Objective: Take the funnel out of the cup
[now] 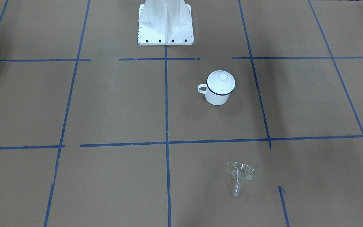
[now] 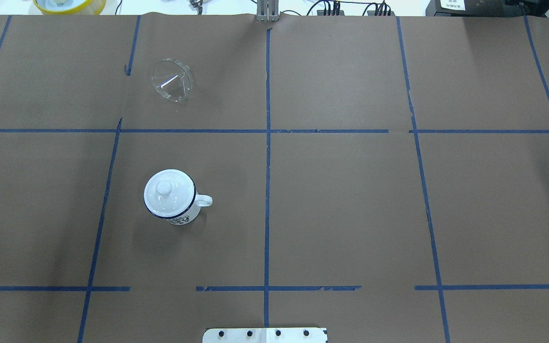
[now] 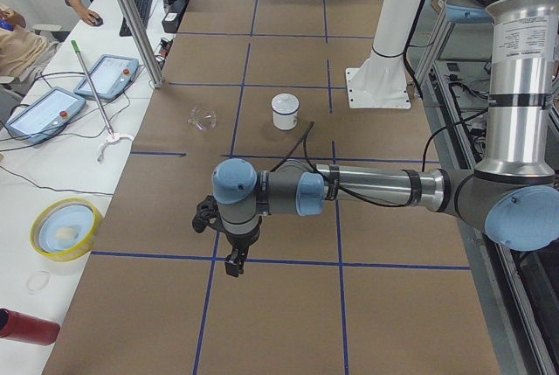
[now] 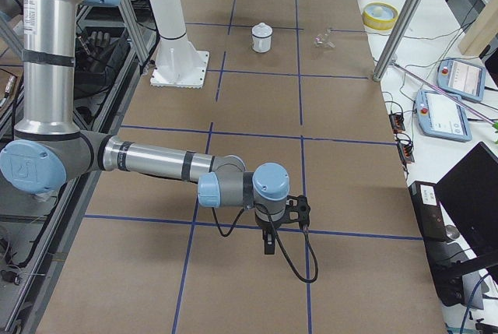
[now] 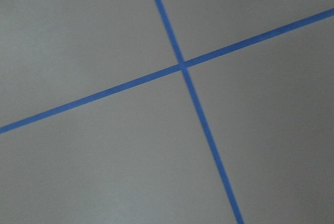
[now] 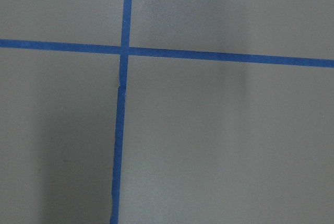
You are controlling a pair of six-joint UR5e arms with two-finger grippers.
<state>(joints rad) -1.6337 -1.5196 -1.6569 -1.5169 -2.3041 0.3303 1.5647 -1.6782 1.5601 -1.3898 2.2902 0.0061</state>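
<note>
one funnel (image 1: 241, 175) lies on its side, apart from the cup (image 1: 218, 90).

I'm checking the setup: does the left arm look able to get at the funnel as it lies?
Probably yes: the funnel lies tipped on bare paper in the half of the left arm, apart from the cup, nothing beside or over it.
</note>
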